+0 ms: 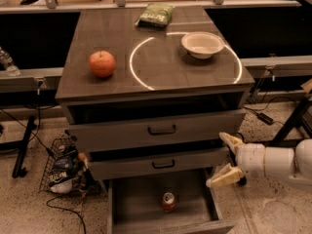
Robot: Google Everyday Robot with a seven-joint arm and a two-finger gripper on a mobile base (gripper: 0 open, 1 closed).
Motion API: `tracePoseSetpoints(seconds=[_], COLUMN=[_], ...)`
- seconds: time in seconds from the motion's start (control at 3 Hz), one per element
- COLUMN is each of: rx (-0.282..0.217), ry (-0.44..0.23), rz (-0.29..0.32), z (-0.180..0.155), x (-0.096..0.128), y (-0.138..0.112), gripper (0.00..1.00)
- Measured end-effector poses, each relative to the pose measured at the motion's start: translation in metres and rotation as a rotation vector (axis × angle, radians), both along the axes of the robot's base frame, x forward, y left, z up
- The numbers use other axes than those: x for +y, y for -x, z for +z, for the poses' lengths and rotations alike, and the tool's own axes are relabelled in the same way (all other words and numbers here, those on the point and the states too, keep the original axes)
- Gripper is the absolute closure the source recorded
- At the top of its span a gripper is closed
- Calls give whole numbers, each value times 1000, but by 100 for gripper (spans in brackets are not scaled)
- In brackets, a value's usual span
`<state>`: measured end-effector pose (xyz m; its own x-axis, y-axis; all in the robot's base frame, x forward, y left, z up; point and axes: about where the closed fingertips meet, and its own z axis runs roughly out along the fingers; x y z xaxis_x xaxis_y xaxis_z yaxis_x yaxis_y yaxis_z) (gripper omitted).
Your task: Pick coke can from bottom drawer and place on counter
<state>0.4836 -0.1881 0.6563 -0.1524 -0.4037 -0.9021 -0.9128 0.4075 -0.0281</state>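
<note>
The coke can (168, 201) stands upright on the floor of the open bottom drawer (131, 208), near its middle. My gripper (224, 160) hangs at the right of the cabinet, level with the middle drawer and just above the bottom drawer's right edge. Its two cream fingers (231, 141) are spread wide and hold nothing. The can is to the gripper's lower left, apart from it. The counter (107, 33) carries a white ring (139, 77).
A red apple (102, 64), a white bowl (202, 44) and a green chip bag (155, 14) sit on the counter. The two upper drawers with black handles (162, 129) are pushed in. A wire basket of clutter (61, 167) and cables lie on the floor at left.
</note>
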Motion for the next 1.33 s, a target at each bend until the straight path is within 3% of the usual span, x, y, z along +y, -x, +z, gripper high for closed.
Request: tracePoseSetpoints(seconds=[0.67, 1.33], rx=[29, 32], ry=[-61, -77], rz=[-28, -49], z=[-176, -287], x=[17, 33], y=[2, -5], gripper=[0, 0])
